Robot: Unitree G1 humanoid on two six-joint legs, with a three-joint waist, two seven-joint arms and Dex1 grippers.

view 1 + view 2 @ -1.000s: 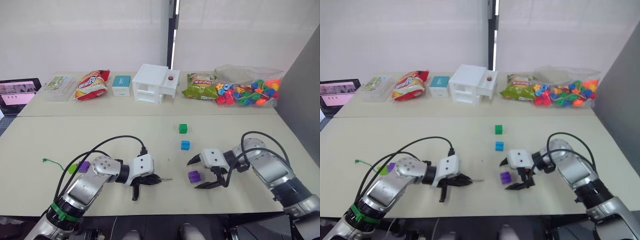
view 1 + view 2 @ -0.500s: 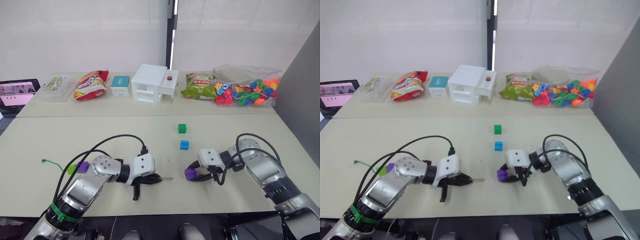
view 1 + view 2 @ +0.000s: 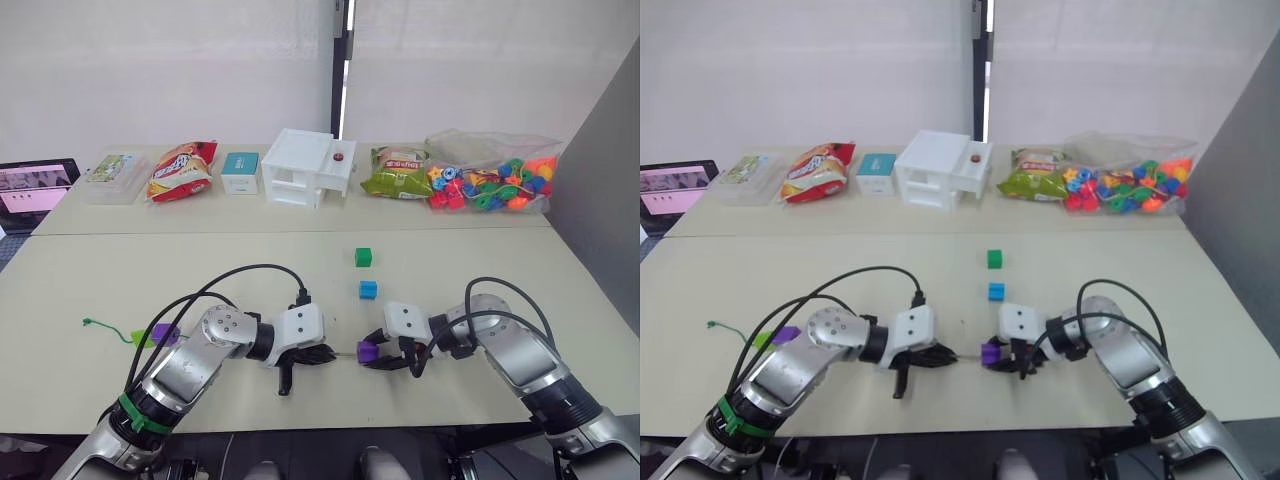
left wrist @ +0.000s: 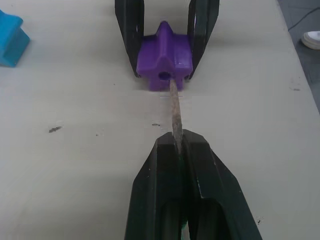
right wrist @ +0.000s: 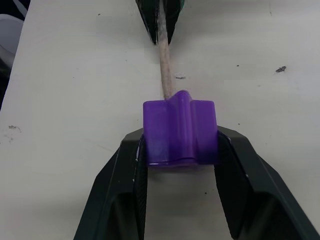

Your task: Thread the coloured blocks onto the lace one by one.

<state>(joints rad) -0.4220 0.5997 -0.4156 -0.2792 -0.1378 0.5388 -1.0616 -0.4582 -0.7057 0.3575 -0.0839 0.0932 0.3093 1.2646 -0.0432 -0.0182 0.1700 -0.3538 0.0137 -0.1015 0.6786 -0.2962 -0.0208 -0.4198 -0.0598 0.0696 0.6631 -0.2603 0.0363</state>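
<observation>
The small purple plastic cube bead sits pinched in my right gripper near the counter's front edge. My left gripper is pressed together on the thin green lace's stiff greyish tip, which meets the bead's hole. I judge threading is underway; next, push the tip straight through.

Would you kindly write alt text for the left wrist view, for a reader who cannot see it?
The left gripper, shut on the lace, points its stiff greyish tip at the hole of a purple block. The right gripper clamps that block on the beige table; a blue block lies at the edge.
</observation>
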